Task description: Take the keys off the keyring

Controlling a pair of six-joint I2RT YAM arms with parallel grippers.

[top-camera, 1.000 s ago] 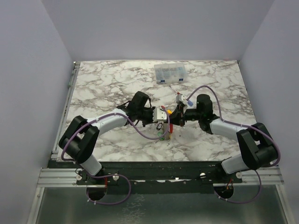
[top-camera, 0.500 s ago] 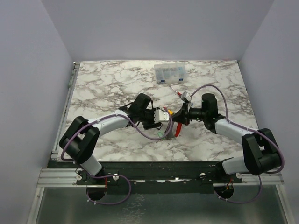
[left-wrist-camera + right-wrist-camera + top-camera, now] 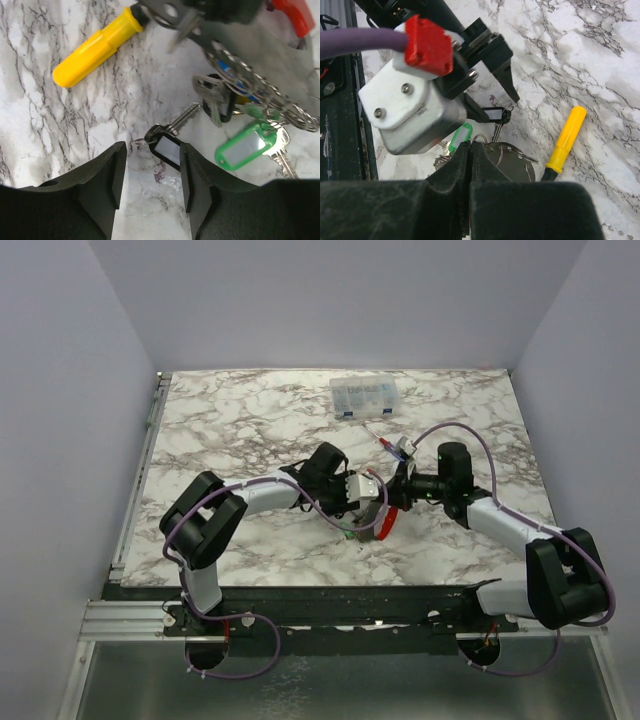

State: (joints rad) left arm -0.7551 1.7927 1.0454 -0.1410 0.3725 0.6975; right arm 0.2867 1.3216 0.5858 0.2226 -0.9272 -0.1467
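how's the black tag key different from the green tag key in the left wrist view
The black tag key has a black tag with a pale window; the green tag key has a bright green one. The black tag key lies alone on the marble, right in front of the open left end effector; the green tag key sits in with the other keys under the keyring. Both have silvery blades and windowed plastic tags.

Count: 1 keyring (image 3: 243, 67), 1 yellow-handled screwdriver (image 3: 95, 47), 1 clear parts box (image 3: 366, 396). Of the keys (image 3: 220, 102): 1 black-tagged key (image 3: 167, 145), 1 green-tagged key (image 3: 245, 146); rest bunched, can't count.
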